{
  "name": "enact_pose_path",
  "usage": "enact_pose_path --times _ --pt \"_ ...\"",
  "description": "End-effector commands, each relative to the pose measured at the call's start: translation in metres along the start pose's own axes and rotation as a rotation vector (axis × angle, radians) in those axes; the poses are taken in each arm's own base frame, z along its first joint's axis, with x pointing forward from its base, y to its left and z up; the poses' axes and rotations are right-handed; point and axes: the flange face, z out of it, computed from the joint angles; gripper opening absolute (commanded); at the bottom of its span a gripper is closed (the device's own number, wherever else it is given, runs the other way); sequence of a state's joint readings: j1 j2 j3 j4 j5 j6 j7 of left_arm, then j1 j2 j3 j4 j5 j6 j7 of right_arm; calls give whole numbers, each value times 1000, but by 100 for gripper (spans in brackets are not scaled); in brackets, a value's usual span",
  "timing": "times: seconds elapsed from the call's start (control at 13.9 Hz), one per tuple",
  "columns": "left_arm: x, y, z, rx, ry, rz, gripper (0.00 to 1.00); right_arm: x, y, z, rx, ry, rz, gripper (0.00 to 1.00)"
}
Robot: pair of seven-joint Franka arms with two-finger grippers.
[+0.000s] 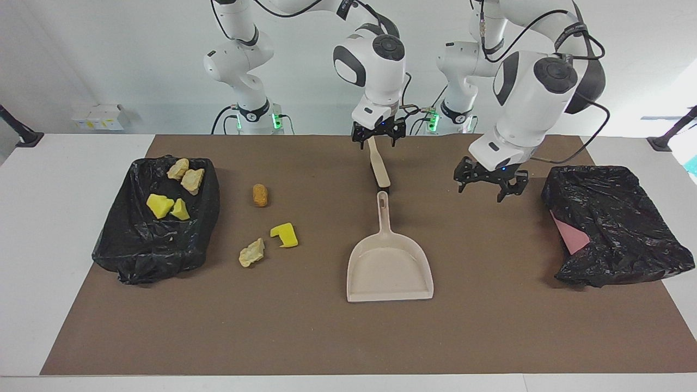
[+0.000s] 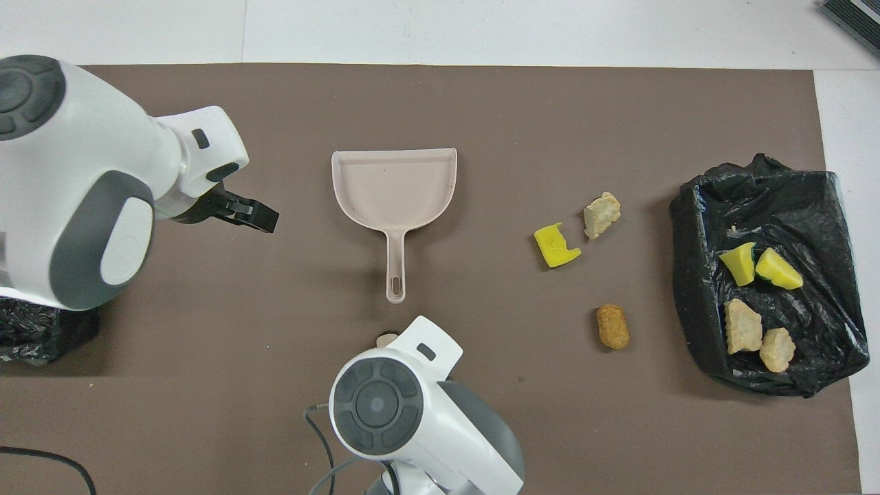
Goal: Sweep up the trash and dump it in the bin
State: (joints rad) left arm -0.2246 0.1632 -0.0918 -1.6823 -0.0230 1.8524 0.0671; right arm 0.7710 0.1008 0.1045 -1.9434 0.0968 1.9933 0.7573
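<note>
Hiding the hand brush (image 2: 386, 339) overhead, the right hand's (image 1: 377, 140) wrist.

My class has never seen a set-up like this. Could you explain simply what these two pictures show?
These are two white robot arms at a table, each ending in a two-finger gripper. One picture looks at them from across the table; the other looks down from above their own end. On the brown mat lie a beige dustpan, a hand brush nearer the robots, and three loose scraps: a brown lump, a yellow sponge piece and a tan lump. Four more scraps already lie in the black-lined bin at the right arm's end. A second black bag sits at the left arm's end. The right gripper hangs over the brush's handle; it is open and not gripping it. The left gripper, open and empty, hovers over bare mat beside the dustpan.
</note>
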Motion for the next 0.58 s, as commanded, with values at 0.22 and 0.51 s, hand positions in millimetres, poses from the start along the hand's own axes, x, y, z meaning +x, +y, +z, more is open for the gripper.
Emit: enact_pose_path --times 0.22,0.51 --pt "19 95 73 -11 31 13 100 -55 15 48 5 0 -1 100" --pt "17 152 96 -18 27 -79 100 -68 12 73 -3 -1 -17 100"
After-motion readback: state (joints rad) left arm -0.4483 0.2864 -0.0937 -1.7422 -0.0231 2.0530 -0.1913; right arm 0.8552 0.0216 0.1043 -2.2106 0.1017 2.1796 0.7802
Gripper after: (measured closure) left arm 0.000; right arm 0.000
